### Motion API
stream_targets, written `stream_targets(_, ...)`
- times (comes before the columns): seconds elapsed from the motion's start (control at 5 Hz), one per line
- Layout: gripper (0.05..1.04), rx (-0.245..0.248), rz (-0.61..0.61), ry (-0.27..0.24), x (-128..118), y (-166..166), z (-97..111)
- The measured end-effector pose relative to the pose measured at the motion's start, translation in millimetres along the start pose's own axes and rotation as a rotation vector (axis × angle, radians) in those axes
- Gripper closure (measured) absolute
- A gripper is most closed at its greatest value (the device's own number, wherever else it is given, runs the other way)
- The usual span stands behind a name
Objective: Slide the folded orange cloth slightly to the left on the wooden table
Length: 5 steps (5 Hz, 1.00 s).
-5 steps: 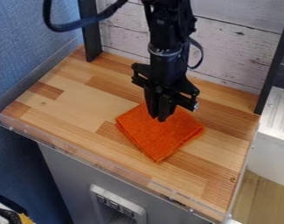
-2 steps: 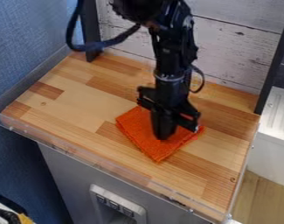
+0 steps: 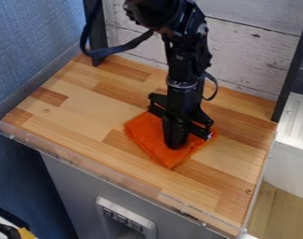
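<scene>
The black gripper points down onto the middle of an orange cloth, its fingers close together and shut on the fabric. Lying on the wooden surface, the cloth spreads out to the left, right and front of the fingertips. Its front corner is rounded and its edges are slightly drawn in. The part of the cloth behind the fingers is hidden by the gripper.
The wooden counter has a clear plastic rim along its front. White plank boards stand behind, between dark posts. A blue wall rises at the left, and a white ridged unit is at the right.
The gripper has come down and toward the front onto the cloth, and its fingers have closed. Lately the cloth's front corner has pulled in a little and its edges have buckled.
</scene>
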<state>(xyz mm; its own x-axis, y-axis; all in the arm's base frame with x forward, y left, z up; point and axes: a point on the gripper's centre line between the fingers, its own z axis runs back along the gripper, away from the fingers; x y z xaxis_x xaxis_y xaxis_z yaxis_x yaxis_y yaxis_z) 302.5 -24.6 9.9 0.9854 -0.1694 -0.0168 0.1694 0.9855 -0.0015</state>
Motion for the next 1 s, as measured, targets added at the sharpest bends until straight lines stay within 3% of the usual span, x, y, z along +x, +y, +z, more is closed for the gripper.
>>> stream_targets(0.4, 1.025, 0.024, 0.054, -0.016, -5.8, 19.7, -1.3)
stream_targets(1.0, 1.025, 0.020, 0.122, -0.051, -16.9, 44.0, -3.4)
